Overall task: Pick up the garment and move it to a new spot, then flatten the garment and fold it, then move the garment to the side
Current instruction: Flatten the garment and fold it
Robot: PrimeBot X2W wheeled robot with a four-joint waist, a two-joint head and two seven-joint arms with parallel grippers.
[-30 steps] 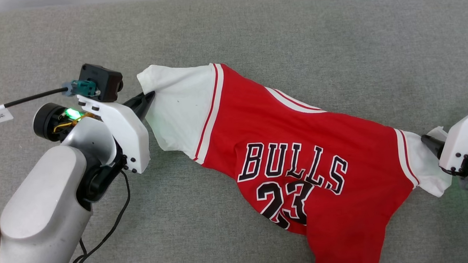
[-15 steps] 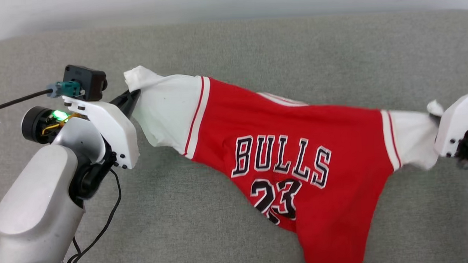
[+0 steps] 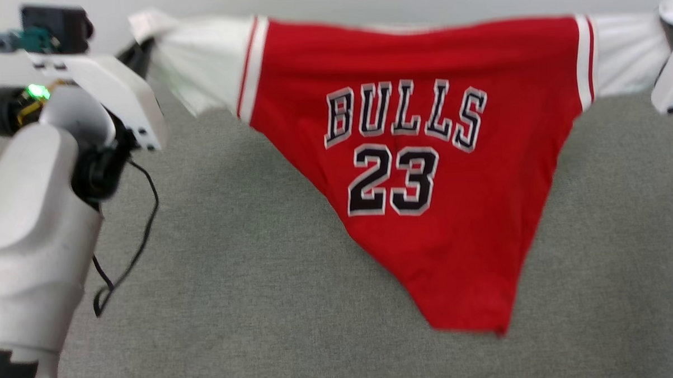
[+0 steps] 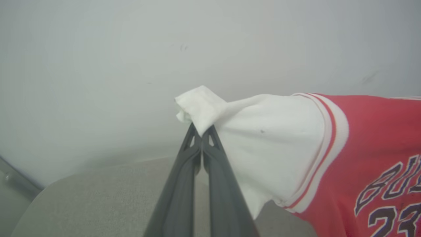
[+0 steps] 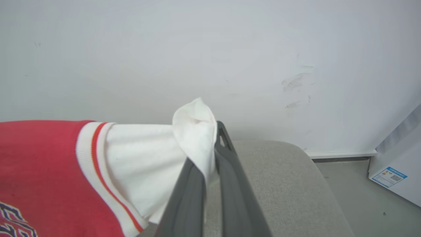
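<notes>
Head view: we see the jersey [image 3: 423,96] hung in the air above the grey fabric surface [image 3: 234,304], stretched flat between both arms, lettering facing us, hem corner dangling over the surface's middle. Left gripper [image 3: 140,49] and right gripper [image 3: 665,29] are at the white sleeves; the grip is too blurred to judge here.

Left wrist view: fingers pressed together, pinching the sleeve tip, with the wall [image 4: 98,49] behind.

Right wrist view: fingers pinching the other sleeve tip. We see a labelled box [image 5: 393,164] on the floor past the surface's corner.
</notes>
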